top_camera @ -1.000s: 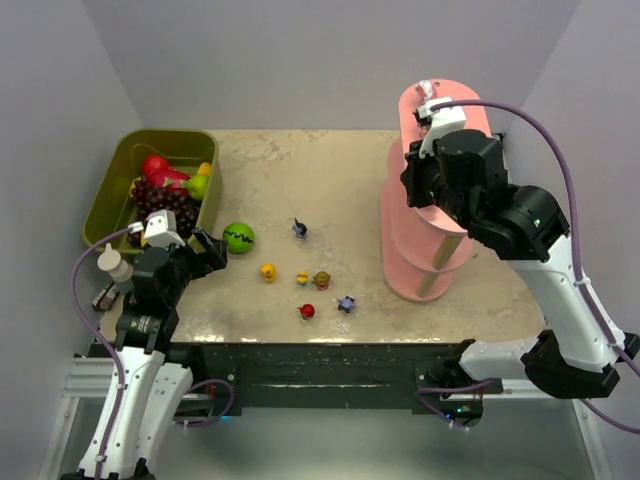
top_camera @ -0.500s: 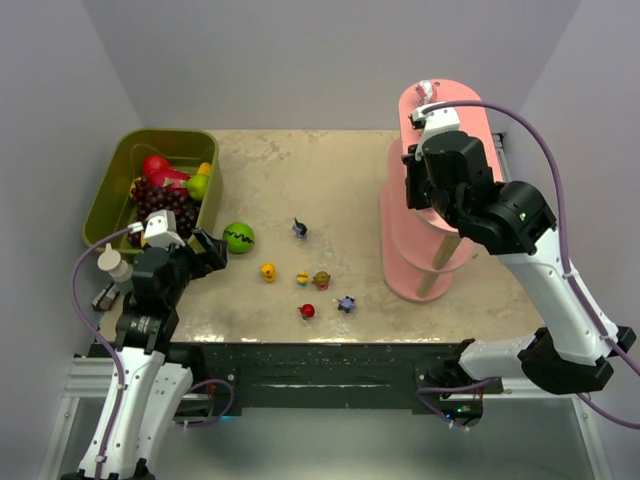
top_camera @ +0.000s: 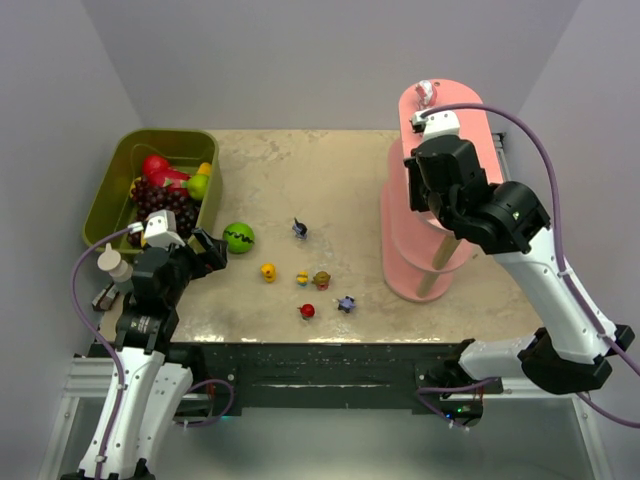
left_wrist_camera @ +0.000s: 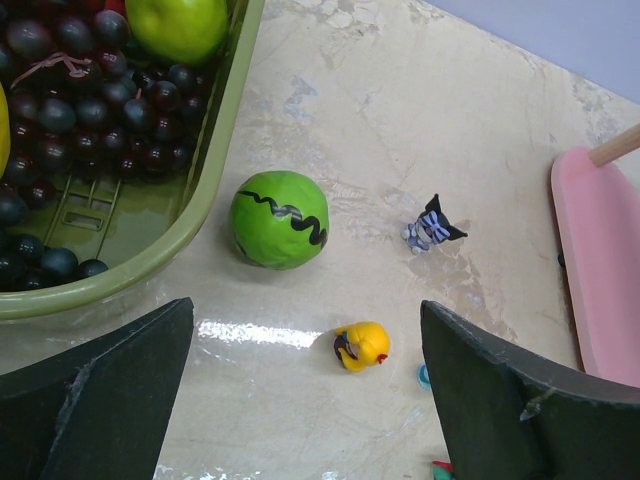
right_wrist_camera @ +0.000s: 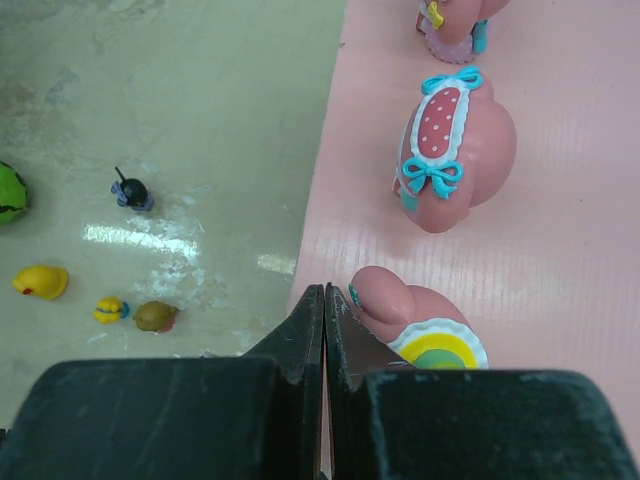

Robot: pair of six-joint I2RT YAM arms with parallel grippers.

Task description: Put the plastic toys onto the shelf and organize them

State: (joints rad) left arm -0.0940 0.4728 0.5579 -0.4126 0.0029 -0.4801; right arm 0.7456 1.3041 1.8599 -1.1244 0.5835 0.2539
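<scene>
**Jaws shut and empty over the top tier, loose toys on the table**

Right gripper (right_wrist_camera: 324,300) has its fingers pressed flat together with nothing between them. It hangs at the edge of the top board of the shelf (right_wrist_camera: 560,250). Just right of the tips lies a pink rainbow toy (right_wrist_camera: 415,320), and straight ahead sits a pink dotted toy (right_wrist_camera: 455,150) with teal bows. Over the last second this arm has drawn back slightly along the board, baring more of the pink figure at the far end. That looks like unfinished work, with the arm still busy at the toys on the top board.

Left gripper (left_wrist_camera: 305,310) has not moved and stands wide open, holding nothing. A yellow toy (left_wrist_camera: 360,345) lies just ahead of its tips. A dark striped figurine (left_wrist_camera: 430,225) and a green ball (left_wrist_camera: 280,218) lie farther ahead. The olive bin (left_wrist_camera: 215,160) is off to the left.

A third figure beyond the right tips is cut off by the frame. The finger hides part of the rainbow toy. The arm covers the lower tiers from above, so I cannot tell whether anything stands there.
</scene>
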